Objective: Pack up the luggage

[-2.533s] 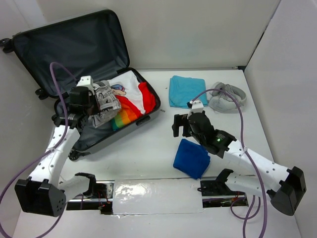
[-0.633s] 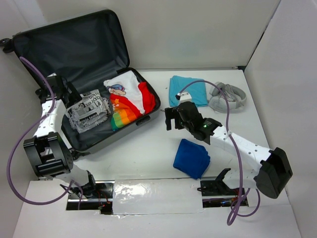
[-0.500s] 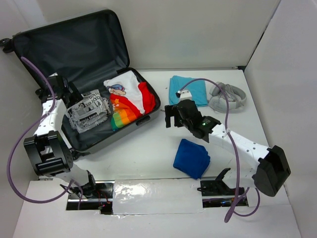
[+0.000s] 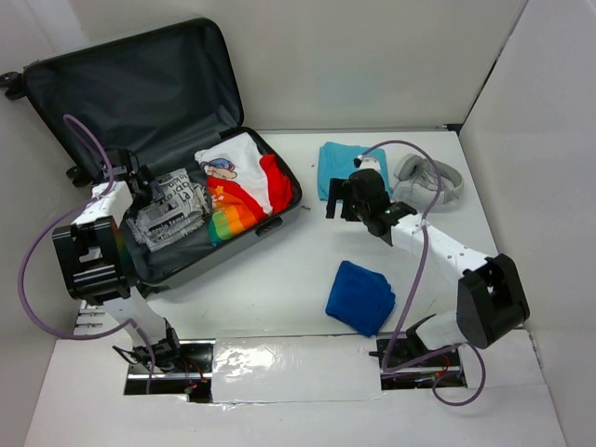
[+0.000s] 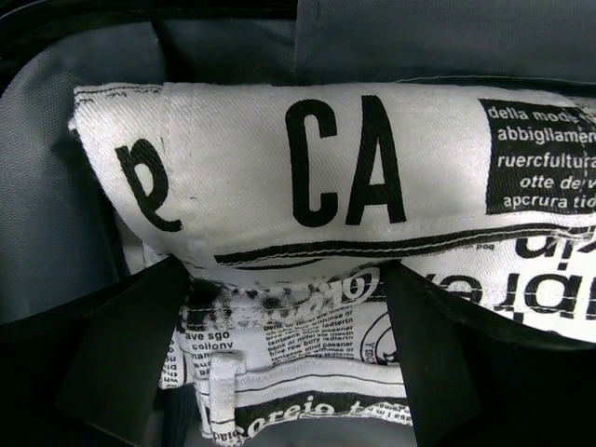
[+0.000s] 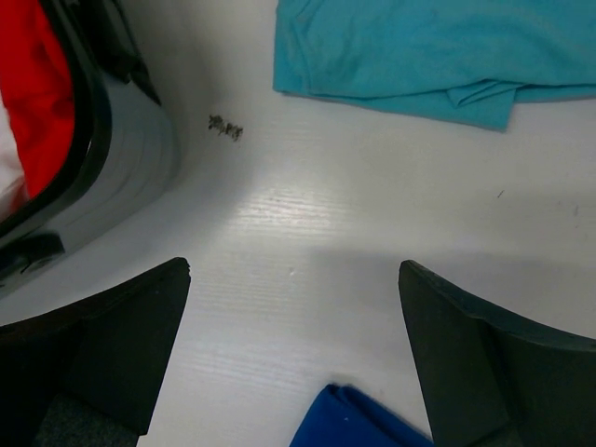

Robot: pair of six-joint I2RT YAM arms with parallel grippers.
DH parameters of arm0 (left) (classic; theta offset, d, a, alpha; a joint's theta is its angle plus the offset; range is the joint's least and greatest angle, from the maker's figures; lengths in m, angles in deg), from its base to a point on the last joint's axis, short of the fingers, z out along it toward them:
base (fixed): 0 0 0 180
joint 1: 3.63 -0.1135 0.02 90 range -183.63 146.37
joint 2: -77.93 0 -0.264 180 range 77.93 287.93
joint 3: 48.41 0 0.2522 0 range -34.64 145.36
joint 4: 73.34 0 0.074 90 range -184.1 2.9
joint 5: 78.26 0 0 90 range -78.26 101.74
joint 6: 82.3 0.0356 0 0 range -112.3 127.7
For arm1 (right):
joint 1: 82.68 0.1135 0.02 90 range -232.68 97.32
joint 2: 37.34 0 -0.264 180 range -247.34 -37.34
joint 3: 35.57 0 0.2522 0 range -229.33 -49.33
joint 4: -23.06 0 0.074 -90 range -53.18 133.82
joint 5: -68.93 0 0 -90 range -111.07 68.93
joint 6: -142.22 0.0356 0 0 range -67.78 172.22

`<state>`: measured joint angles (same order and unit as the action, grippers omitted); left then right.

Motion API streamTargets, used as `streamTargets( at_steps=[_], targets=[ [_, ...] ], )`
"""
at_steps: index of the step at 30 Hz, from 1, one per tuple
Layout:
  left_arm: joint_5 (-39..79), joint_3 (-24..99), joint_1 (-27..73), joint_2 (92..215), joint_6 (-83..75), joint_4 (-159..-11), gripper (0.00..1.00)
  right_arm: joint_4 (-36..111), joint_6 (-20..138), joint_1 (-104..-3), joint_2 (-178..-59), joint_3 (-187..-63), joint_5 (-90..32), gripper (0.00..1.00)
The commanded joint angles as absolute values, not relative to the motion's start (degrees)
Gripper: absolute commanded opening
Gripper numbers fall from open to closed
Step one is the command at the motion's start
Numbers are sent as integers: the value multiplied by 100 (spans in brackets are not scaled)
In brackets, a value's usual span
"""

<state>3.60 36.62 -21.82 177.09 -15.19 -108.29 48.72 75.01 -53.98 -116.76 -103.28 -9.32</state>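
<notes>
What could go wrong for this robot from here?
The open left claw straddles a fold of the newsprint-print garment; pulling back might drag it out of the luggage. The purple cable on the right arm loops above the grey neck pillow and could snag it.

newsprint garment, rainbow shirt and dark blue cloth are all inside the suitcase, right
Not all: the dark blue cloth lies on the table outside the suitcase, as the top external view shows. The newsprint garment and rainbow shirt are inside.
</notes>
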Motion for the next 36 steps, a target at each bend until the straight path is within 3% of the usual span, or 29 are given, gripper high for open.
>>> streamTargets(
  at_steps=[1,10,15,21,26,31,36],
  targets=[
    [655,3743,-2173,17445,-1629,-10688,100,4447,7315,-5648,-11986,-10830,-1148,100],
    [1402,4129,-2173,16232,-1629,-10609,100,4533,6725,-6220,-14373,-12577,-1334,100],
    [2307,3928,-2112,15425,-1629,-10469,100,5237,6295,-6221,-15765,-14327,-1227,93],
    [2536,3392,-1655,14737,-1691,-10345,100,5351,6057,-6221,-16539,-14926,-1421,92],
    [2405,2961,-1532,14412,-1761,-10345,100,5282,6057,-6168,-16769,-14742,-1422,86],
    [2352,2785,-1479,14218,-1822,-10538,100,5036,6110,-6115,-16524,-13978,-1185,71],
    [2510,2679,-1417,14104,-1875,-10538,100,4658,6311,-6062,-15926,-13038,-1253,34]
  ],
)
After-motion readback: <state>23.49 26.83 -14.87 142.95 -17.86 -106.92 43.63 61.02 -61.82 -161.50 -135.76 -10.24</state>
